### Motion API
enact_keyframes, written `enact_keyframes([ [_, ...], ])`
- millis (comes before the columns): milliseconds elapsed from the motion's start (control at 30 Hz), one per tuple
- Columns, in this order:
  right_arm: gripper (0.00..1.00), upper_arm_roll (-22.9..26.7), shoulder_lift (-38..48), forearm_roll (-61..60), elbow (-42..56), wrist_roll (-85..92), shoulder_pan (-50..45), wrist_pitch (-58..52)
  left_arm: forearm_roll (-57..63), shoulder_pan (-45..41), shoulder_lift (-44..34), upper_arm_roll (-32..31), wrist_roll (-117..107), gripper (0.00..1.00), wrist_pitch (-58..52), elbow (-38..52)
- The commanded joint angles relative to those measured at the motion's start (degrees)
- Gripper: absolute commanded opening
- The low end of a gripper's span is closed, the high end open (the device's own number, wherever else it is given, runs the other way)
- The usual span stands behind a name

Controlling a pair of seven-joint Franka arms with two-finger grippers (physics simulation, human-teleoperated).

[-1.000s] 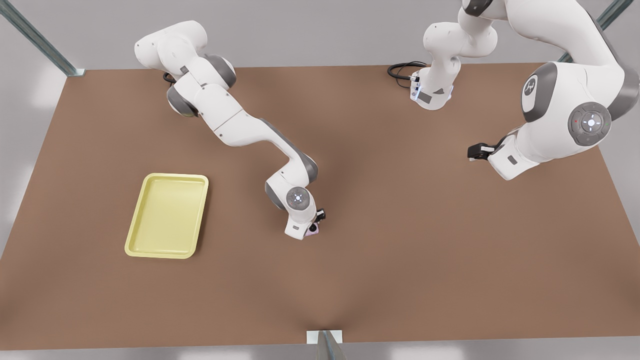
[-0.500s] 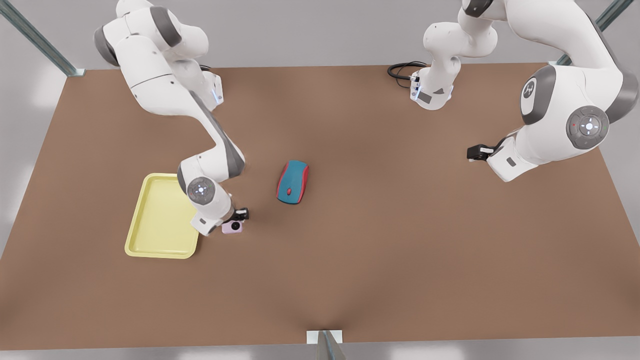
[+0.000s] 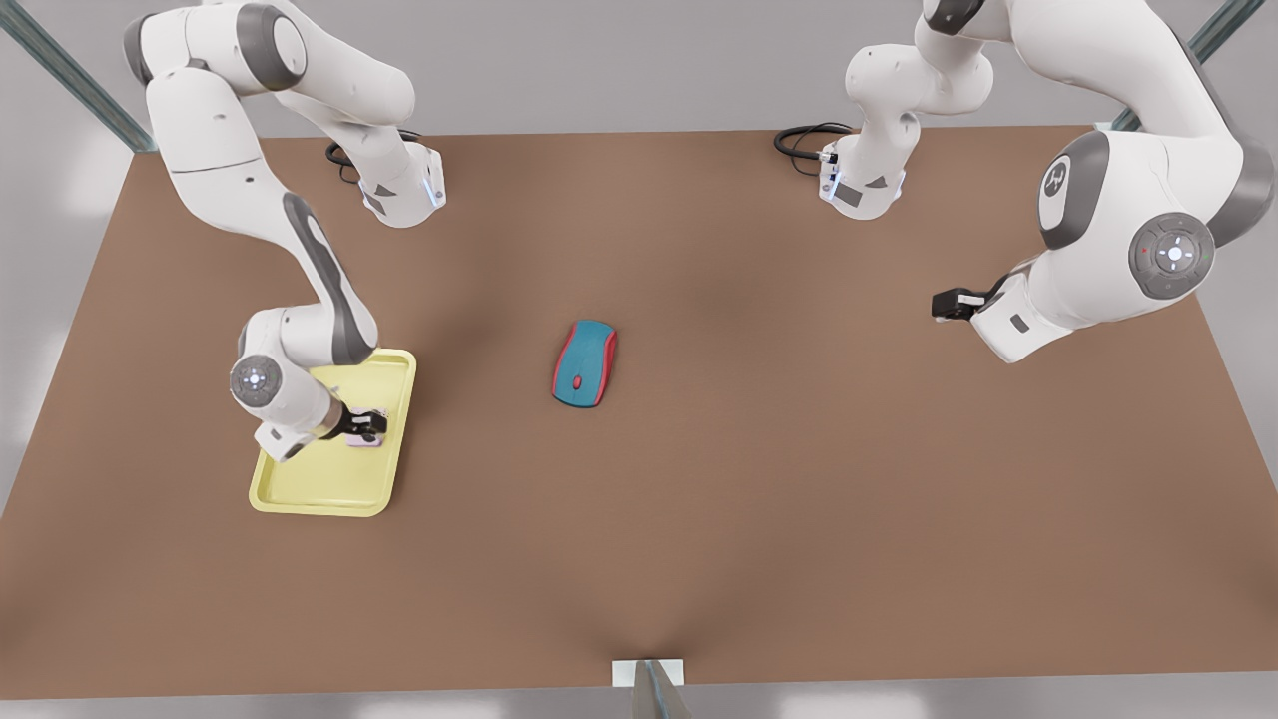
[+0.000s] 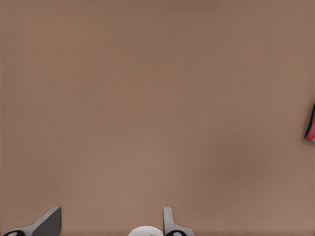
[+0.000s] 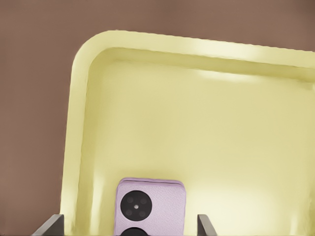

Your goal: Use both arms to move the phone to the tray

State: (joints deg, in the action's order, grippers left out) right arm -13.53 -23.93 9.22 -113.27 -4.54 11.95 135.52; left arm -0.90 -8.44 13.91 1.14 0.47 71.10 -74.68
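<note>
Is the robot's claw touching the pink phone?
Cannot tell. In the right wrist view the phone sits between the right claw's spread fingers over the tray, contact hidden.

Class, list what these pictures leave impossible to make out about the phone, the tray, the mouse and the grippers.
- Phone: the right wrist view's edge cuts off its lower part. In the front view the right gripper covers most of it.
- Whether the phone touches the tray floor: cannot tell.
- Mouse: the left wrist view's edge cuts off all but a sliver.
- Left gripper, waiting at the front view's right: too small there to judge.
</note>
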Motion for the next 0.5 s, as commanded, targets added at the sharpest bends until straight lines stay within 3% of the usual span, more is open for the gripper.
enact_keyframes([
  [0, 1.00, -0.27, 0.29, -0.08, 6.90, 10.25, -1.13, -12.64, 0.03, 0.00, -0.03, 0.00, -0.12, 1.00, -0.08, 0.07],
  [67, 1.00, -0.36, 2.39, -0.08, 23.85, 5.68, -4.83, -34.76, 0.03, 0.00, -0.11, 0.00, -0.30, 1.00, -0.43, -0.02],
  [133, 1.00, -0.71, 10.83, -3.16, 26.87, 2.70, -5.27, -45.59, 0.20, 0.00, -0.11, 0.00, -0.21, 1.00, -2.19, 0.07],
  [167, 1.00, -0.19, 11.01, -5.69, 29.58, 2.43, -4.40, -49.99, 2.04, 0.00, 0.24, -0.18, -0.21, 1.00, -2.36, 0.07],
  [233, 1.00, 1.66, 12.93, -6.41, 26.62, 2.43, -4.22, -46.06, 2.66, 0.00, 0.24, -0.44, 0.05, 1.00, -2.54, 0.15],
  [267, 1.00, 7.18, 15.92, -6.32, 22.31, 2.43, -7.81, -44.21, 2.66, 0.00, 0.24, -0.27, -0.12, 1.00, -3.33, 0.24],
  [300, 1.00, 9.66, 17.07, -6.32, 20.72, 2.43, -10.02, -43.77, 2.49, 0.00, 0.24, -0.27, -0.12, 1.00, -3.86, 0.33],
  [467, 1.00, 9.22, 14.26, -6.32, 23.00, 2.43, -10.37, -42.63, 2.49, 0.00, 0.32, -0.18, -0.21, 1.00, -5.27, 0.33],
])
